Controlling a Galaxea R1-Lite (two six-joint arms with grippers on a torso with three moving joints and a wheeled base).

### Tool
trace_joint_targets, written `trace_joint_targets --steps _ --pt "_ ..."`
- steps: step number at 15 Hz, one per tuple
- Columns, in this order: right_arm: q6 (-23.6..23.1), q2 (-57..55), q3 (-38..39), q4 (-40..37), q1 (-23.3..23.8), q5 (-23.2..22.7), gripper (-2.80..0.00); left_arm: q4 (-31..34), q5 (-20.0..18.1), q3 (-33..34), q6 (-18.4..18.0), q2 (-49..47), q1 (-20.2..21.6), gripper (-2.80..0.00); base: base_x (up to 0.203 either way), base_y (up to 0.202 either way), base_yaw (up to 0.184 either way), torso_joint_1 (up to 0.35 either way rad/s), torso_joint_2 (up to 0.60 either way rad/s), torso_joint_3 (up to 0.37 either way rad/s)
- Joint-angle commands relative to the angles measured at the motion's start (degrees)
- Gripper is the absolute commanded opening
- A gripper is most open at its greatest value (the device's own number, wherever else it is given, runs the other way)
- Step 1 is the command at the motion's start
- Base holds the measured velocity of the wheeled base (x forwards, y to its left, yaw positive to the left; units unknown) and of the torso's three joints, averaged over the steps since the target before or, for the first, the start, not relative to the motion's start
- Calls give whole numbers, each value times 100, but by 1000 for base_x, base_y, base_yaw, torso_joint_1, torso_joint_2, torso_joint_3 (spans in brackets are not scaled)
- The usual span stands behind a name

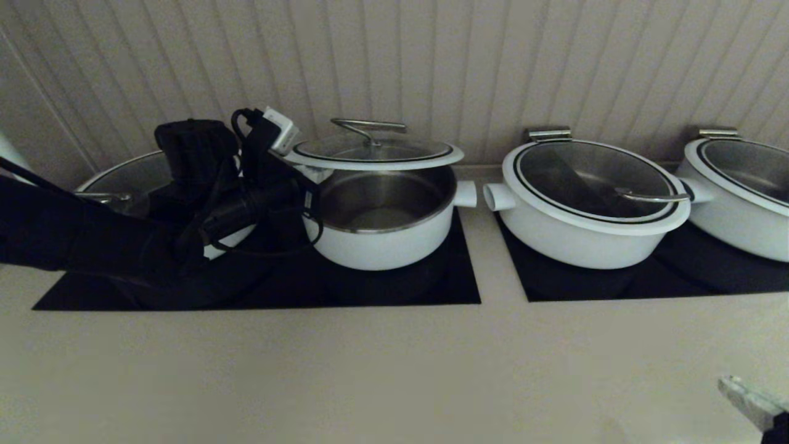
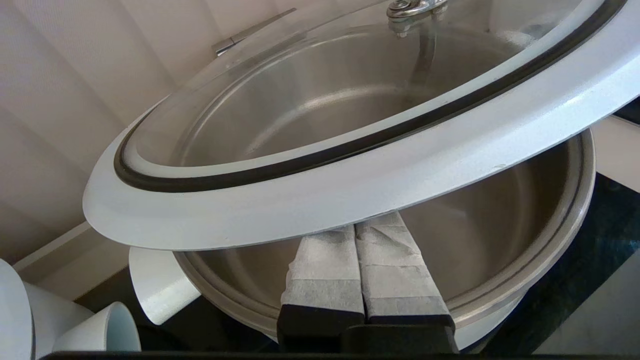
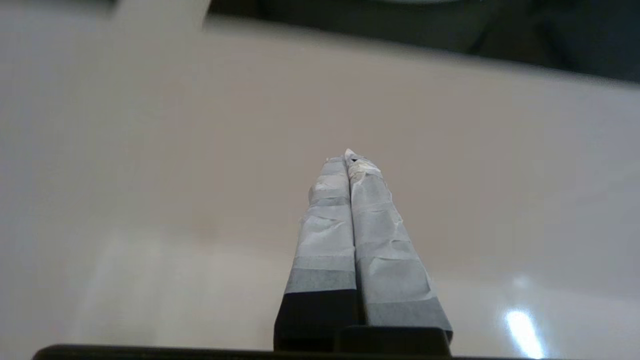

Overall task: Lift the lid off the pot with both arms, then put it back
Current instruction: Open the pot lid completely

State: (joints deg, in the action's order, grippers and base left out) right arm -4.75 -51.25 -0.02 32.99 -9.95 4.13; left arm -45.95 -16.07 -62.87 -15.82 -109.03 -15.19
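Note:
The glass lid (image 1: 376, 151) with its white rim and wire handle is tilted, front edge up, over the deep white pot (image 1: 382, 240), whose steel inside shows open below it. My left gripper (image 1: 306, 171) reaches in from the left. In the left wrist view its shut gripper (image 2: 356, 231) sits under the lid's white rim (image 2: 350, 185), over the pot's near edge (image 2: 500, 295). The fingertips are hidden by the rim, and the lid rests on top of them. My right gripper (image 1: 749, 401) is moving at the front right corner, shut and empty above the bare counter (image 3: 348, 157).
A wider white pot with its lid on (image 1: 592, 203) stands right of the pot, another (image 1: 739, 185) at far right, and a third (image 1: 123, 182) behind my left arm. Black cooktop panels (image 1: 431, 287) lie under them. The ribbed wall is close behind. Beige counter (image 1: 370, 370) lies in front.

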Motion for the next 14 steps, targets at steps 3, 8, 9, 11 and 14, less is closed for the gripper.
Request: trace_joint_targets --steps 3,8,9,11,14 --pt "-109 2208 -13 -2009 -48 -619 -280 -28 -10 12 -3 -11 -2 -280 0 0 0 0 0 0" --pt "90 3559 -41 -3314 -200 -599 -280 -28 -10 3 -17 -24 -2 -280 0 0 0 0 0 0" --pt "126 3554 -8 -3316 -201 -487 -280 -29 -10 12 -17 -4 -2 -280 0 0 0 0 0 0" --pt "-197 3543 2 -3317 -201 -663 -280 -28 -10 29 -17 13 -2 -280 0 0 0 0 0 0" --pt "-131 3543 2 -3317 -201 -668 -280 -28 -10 20 -15 40 -2 -280 0 0 0 0 0 0"
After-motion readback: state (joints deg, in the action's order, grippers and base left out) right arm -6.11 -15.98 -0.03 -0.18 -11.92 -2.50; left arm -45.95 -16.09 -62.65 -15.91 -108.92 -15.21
